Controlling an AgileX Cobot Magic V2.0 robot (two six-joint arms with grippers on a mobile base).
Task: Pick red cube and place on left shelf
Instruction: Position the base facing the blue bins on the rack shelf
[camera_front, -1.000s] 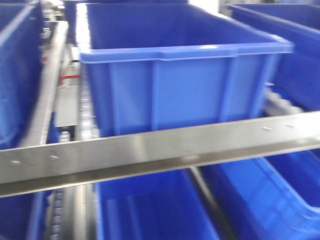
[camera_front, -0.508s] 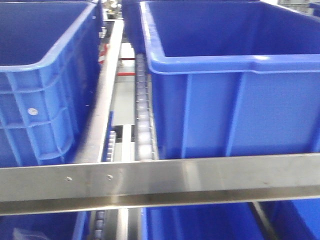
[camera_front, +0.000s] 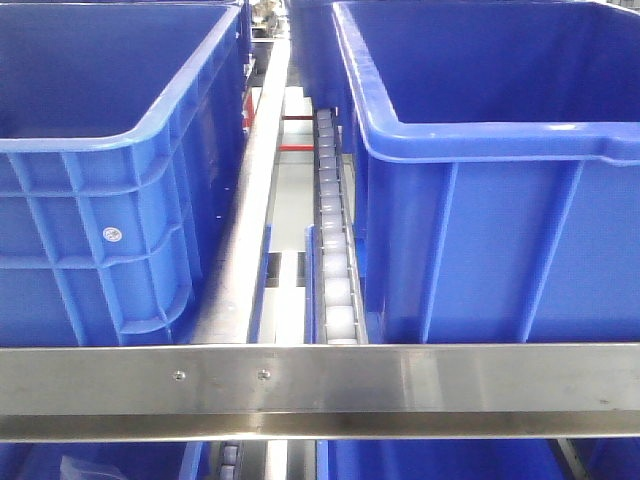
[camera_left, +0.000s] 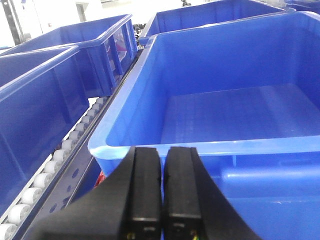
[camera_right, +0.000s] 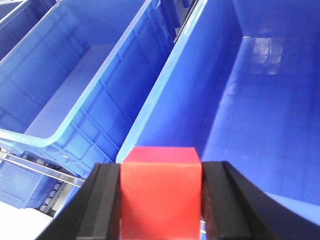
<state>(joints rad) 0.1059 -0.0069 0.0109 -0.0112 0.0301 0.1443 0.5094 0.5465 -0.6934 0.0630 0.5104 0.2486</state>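
Front view: swung in last second from skewed, blurred to square-on with left shelf (camera_front: 320, 378) | red cube (camera_right: 161, 175) grasped in right hand (camera_right: 161, 205), above near rim of blue crate (camera_right: 260, 100) | left hand (camera_left: 162, 185) clenched, empty | judged: base aligned, lower and release next.

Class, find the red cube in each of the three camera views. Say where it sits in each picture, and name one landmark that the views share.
Exterior front-facing: the cube is not in it.
Left wrist-mounted: the cube is not in it.
Right wrist-mounted: the red cube is at bottom centre, clamped in the right tool.
Shared landmark: the blue crates, seen in all three views.
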